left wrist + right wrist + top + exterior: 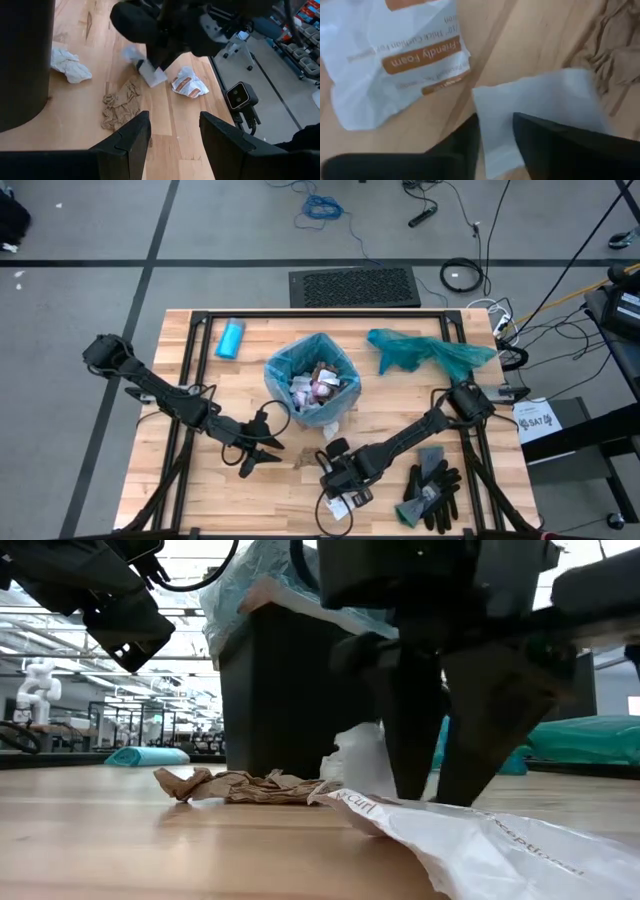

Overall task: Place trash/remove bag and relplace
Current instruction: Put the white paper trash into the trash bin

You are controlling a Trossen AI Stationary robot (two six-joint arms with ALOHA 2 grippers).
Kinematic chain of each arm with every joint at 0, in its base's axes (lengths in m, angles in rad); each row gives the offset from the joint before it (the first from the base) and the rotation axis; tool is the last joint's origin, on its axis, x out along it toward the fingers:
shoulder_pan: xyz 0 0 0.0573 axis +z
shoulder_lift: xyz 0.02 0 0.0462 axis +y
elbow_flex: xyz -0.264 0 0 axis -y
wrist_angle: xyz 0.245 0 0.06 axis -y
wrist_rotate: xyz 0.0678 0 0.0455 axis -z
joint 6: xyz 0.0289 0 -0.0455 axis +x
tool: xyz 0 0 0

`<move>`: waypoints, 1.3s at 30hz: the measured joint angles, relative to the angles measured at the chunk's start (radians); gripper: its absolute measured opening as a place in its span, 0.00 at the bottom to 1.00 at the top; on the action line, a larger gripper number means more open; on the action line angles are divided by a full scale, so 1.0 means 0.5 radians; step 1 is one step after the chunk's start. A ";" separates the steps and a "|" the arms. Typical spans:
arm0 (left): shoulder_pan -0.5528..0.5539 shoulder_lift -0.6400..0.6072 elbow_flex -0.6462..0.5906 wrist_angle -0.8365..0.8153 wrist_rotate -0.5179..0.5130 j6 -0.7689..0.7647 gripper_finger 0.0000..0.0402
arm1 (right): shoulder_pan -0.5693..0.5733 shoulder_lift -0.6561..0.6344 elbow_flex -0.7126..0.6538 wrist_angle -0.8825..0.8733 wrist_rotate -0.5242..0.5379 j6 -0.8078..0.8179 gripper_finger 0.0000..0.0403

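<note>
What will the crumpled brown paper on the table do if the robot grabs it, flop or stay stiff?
The crumpled brown paper will probably flop and bend, since it lies flattened and wrinkled on the wooden table. It looks thin, so it is likely very light and may slide when nudged. It seems unlikely to roll, being more flat than ball-shaped.

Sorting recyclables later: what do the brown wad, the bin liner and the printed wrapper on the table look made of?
Brown wad: likely kraft paper, matte, sharply creased. Bin liner: thin translucent pale-blue plastic, crinkly and slightly glossy. Printed wrapper: white sheet with orange labels, smooth and softly wrinkled; plastic film or coated paper, hard to tell.
</note>
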 joint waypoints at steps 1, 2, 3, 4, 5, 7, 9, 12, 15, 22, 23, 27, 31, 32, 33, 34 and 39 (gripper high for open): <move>0.000 0.000 0.000 -0.001 0.000 0.000 0.43 | -0.002 0.001 0.001 -0.002 0.000 0.027 0.20; 0.000 0.000 0.000 0.000 0.000 0.000 0.43 | -0.005 0.005 0.003 -0.003 -0.001 0.070 0.14; 0.000 0.000 0.000 0.000 0.000 0.000 0.43 | -0.008 0.007 0.004 -0.013 -0.006 0.118 0.07; 0.001 0.000 0.000 -0.001 0.000 0.000 0.43 | -0.010 -0.001 0.004 -0.029 -0.011 0.158 0.04; 0.001 0.000 0.000 0.000 0.000 0.000 0.43 | -0.010 -0.017 0.003 -0.066 -0.005 0.201 0.03; 0.001 0.000 0.000 0.001 0.000 0.000 0.43 | -0.010 -0.067 0.005 -0.102 -0.005 0.302 0.01; 0.001 0.000 0.000 0.000 0.000 0.000 0.43 | -0.005 -0.136 0.044 -0.147 -0.008 0.357 0.00; 0.001 0.000 0.000 -0.001 0.000 0.000 0.43 | 0.008 -0.268 0.131 -0.184 0.000 0.380 0.00; 0.000 0.000 0.001 0.000 0.000 0.000 0.43 | 0.017 -0.392 0.228 -0.209 0.007 0.383 0.00; 0.000 0.000 0.001 0.000 0.000 0.000 0.43 | -0.024 -0.661 0.493 -0.215 0.214 0.405 0.00; 0.000 0.000 0.001 -0.001 0.000 0.000 0.43 | -0.035 -0.685 0.532 -0.213 0.277 0.402 0.00; 0.000 0.000 0.001 -0.001 0.000 0.000 0.43 | -0.133 -0.774 0.653 -0.200 0.471 0.332 0.00; 0.000 0.000 0.001 -0.001 0.000 0.000 0.43 | -0.310 -0.794 0.665 -0.149 0.508 0.211 0.00; 0.001 0.000 0.001 0.000 0.000 0.000 0.43 | -0.358 -0.792 0.665 -0.138 0.532 0.203 0.00; 0.000 0.000 0.001 0.000 0.000 0.000 0.43 | -0.410 -0.791 0.665 -0.136 0.552 0.201 0.00; 0.000 0.000 0.001 0.000 0.000 0.000 0.43 | -0.460 -0.788 0.665 -0.124 0.575 0.204 0.00; 0.000 0.000 0.001 -0.001 0.000 0.000 0.43 | -0.711 -0.779 0.665 -0.118 0.592 0.435 0.03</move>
